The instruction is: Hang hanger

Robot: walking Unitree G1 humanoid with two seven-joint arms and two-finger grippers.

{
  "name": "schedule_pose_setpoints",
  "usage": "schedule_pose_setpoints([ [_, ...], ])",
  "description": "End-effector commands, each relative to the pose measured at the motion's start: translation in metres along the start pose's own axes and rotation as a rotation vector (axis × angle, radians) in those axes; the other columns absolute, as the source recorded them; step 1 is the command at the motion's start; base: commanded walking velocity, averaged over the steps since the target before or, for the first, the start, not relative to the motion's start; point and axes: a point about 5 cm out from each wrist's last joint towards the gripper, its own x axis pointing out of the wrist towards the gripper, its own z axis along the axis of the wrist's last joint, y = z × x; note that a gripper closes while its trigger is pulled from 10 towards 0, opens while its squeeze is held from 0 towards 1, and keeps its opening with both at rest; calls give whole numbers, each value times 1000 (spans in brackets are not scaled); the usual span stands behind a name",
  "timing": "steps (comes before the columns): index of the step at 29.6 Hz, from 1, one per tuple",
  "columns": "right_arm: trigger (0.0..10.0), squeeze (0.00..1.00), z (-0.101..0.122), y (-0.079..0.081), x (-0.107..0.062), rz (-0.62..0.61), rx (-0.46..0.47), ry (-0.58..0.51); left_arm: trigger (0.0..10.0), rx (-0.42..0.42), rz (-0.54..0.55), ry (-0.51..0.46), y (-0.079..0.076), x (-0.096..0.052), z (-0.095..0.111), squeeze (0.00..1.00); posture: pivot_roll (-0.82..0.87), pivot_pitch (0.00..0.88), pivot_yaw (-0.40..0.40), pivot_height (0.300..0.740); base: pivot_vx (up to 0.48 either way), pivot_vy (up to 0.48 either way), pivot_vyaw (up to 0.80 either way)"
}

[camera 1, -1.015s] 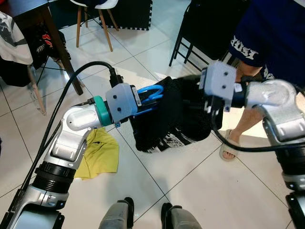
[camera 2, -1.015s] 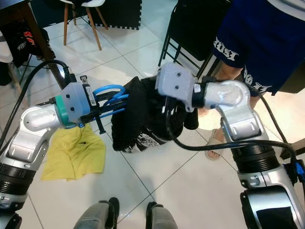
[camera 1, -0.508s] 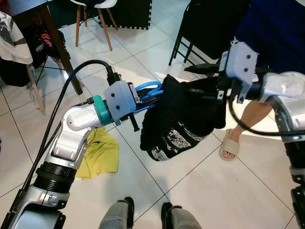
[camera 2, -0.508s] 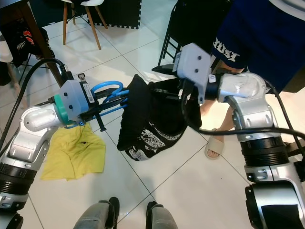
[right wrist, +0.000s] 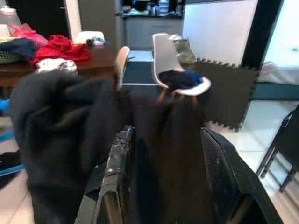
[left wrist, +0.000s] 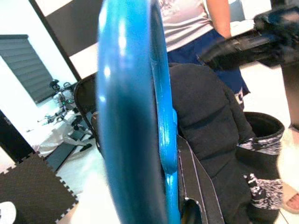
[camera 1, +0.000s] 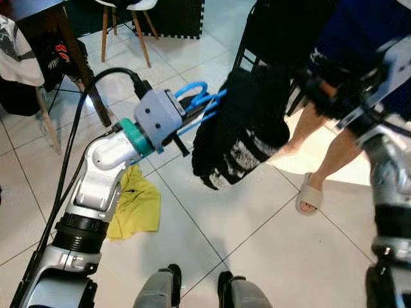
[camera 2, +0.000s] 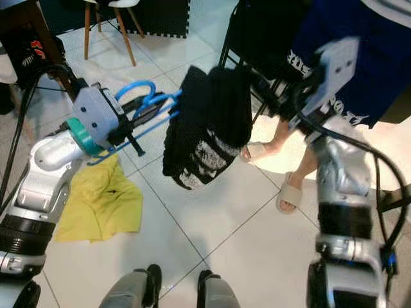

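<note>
The blue plastic hanger (camera 1: 196,102) is up in the air over the tiles, clamped at its hook end by the left gripper (camera 1: 183,119). A black printed garment (camera 1: 247,128) droops from it, soft and floppy, likely to slide. The right gripper (right wrist: 163,154) has its fingers spread near that cloth. A person's sandalled foot (camera 1: 311,194) stands close by, and a yellow cloth (camera 1: 136,205) lies on the floor.

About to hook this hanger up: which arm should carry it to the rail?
Left. The left pincer already grips the blue hanger near its hook, with the black garment draped on it. The right pincer is open and clear of the cloth.
</note>
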Motion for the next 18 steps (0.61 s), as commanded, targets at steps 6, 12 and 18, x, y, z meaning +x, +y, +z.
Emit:
schedule_pose_setpoints([
  [6, 10000, 0, -2, 37, 1, 118, 90, -38, 0, 42, 37, -40, 5, 6, 6, 0, 34, 150, 15, 740, 0, 0, 0],
  [12, 10000, 0, -6, 55, -2, 163, 164, -35, 0, 68, 92, -45, 16, 10, 8, 0, 37, 149, 16, 740, 0, 0, 0],
  [18, 10000, 1000, -16, 74, 5, 123, 123, -5, 0, 79, 111, -47, 19, 12, 9, 0, 39, 148, 16, 740, 0, 0, 0],
])
